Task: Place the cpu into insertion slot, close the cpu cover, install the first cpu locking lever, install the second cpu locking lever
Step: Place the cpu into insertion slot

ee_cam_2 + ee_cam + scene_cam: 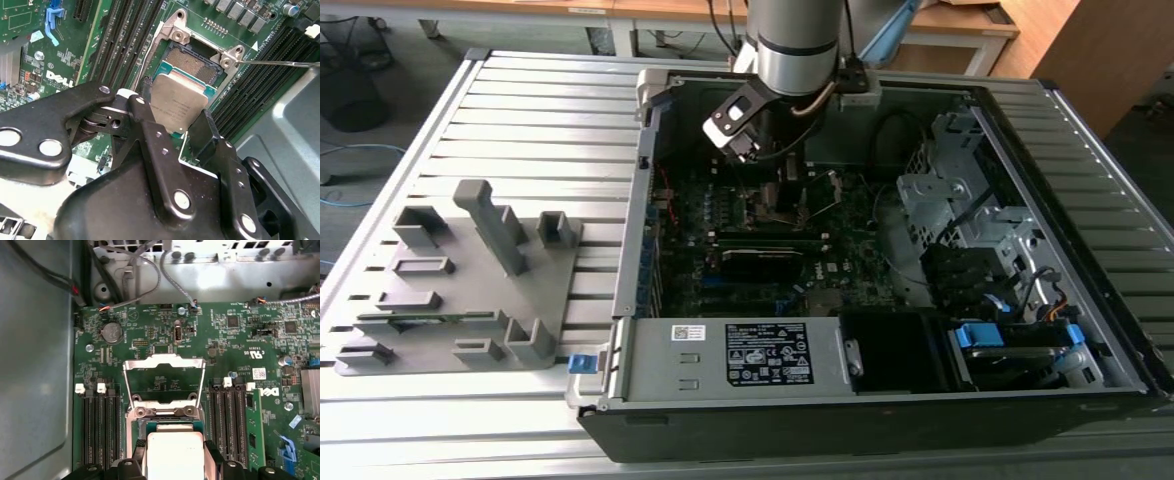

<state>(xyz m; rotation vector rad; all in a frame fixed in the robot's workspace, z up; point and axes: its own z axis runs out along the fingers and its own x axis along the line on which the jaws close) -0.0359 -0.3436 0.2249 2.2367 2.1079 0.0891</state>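
You are on the first step, placing the cpu. Your claw (172, 114) is clenched on the cpu (177, 102), one finger on each of two opposite edges, with the grey metal top facing up. In the second wrist view the chip overlaps the near part of the insertion slot (195, 62). The slot's contact field shows bare beyond it, so I judge the chip not seated. Whether it touches the rim I cannot tell. In the first wrist view the cpu cover (164, 360) stands raised on the far side of the slot, leaving the way in free. The placing calls for squaring the chip's edges to the slot's rim and keeping it level. Lower it gently without dragging across the contacts, and loosen the grip only once it lies flat.
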